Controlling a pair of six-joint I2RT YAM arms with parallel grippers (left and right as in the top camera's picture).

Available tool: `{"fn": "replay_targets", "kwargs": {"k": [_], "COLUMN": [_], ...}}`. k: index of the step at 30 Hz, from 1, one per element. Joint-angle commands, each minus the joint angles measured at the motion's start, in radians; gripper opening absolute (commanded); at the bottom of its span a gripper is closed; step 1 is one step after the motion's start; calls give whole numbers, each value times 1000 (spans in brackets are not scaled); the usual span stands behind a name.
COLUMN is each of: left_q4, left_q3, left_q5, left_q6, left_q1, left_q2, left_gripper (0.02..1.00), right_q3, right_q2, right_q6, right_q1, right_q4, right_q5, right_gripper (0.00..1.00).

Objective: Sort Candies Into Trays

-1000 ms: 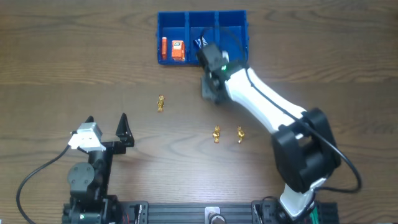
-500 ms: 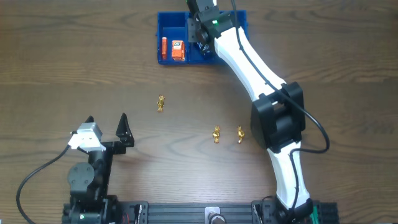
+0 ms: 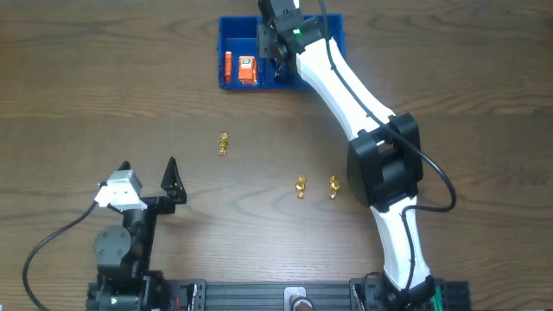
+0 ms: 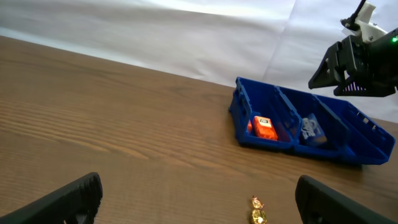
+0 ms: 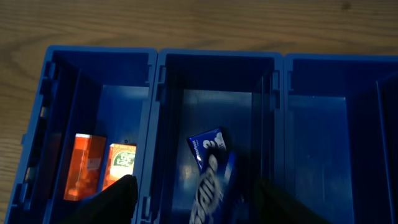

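Right pincer (image 5: 194,186) hangs over the middle compartment of the blue tray (image 5: 99,51), at the far edge of the tabletop (image 3: 449,104). Fingers spread wide, nothing held. One blue-wrapped candy (image 5: 208,165) lies on that compartment's floor and another, just let go, is blurred below the gap, long axis roughly along the compartment. It seems free of my fingers, though the floor is dark there. Orange candies (image 5: 102,165) sit in the compartment next to it, toward the tabletop's left edge.

Left to sort: three gold candies on bare wood. A lone gold candy (image 3: 224,143) lies left of centre. A gold pair (image 3: 301,186) lies side by side near the tabletop's middle, well toward the near edge from the tray.

Left pincer (image 3: 148,164) is parked near the near-left corner, fingers wide, empty.

Key relation: every gold piece lies back toward the near edge from my right pincer. The lone one is nearer my left pincer, and the pair is nearer my right arm's base. The gold pieces' long axes look near-to-far.
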Motion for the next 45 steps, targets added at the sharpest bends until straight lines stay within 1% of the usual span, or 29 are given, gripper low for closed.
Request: {"fn": "replay_targets", "kwargs": {"k": [1, 3, 5, 6, 10, 14, 19, 21, 26, 28, 31, 33, 34, 36, 40, 42, 45], "left_q4": [-41, -41, -41, -41, -41, -41, -41, -41, -41, -41, -41, -41, -41, -41, -41, -41, -41], "left_q3": [-15, -15, -15, -15, -15, -15, -15, -15, -15, -15, -15, -15, -15, -15, -15, -15, -15], "left_q5": [10, 10, 10, 10, 10, 10, 10, 10, 10, 10, 10, 10, 10, 10, 10, 10, 10], "left_q6": [18, 18, 18, 18, 18, 18, 18, 18, 18, 18, 18, 18, 18, 18, 18, 18, 18], "left_q1": [4, 4, 4, 4, 4, 4, 4, 4, 4, 4, 4, 4, 4, 4, 4, 4, 4], "left_q2": [-6, -6, -6, -6, -6, -6, -6, -6, -6, -6, -6, -6, -6, -6, -6, -6, -6], "left_gripper": [998, 998, 996, 998, 998, 998, 998, 998, 998, 996, 998, 998, 998, 996, 998, 998, 998], "right_q3": [22, 22, 19, -2, -75, -85, -85, -85, -85, -85, -85, -85, -85, -85, -85, -84, -84], "right_q2": [-50, -86, -88, -87, -45, 51, 107, 116, 146, 152, 153, 157, 158, 158, 158, 156, 109], "right_q6": [-6, -5, 14, 49, 185, 294, 320, 343, 367, 374, 385, 389, 389, 389, 389, 388, 341], "right_q1": [68, 152, 243, 280, 361, 406, 421, 421, 412, 412, 411, 409, 407, 407, 407, 402, 368], "right_q4": [-55, -124, -192, -208, -220, -245, -244, -281, -273, -269, -264, -265, -267, -269, -269, -269, -282], "right_q5": [34, 64, 63, 63, 51, 43, 20, 21, 16, 0, -2, -2, -5, -10, -24, -24, -24], "right_gripper": [638, 649, 652, 652, 654, 645, 645, 638, 632, 586, 509, 428, 358, 257, 196, 187, 183]}}
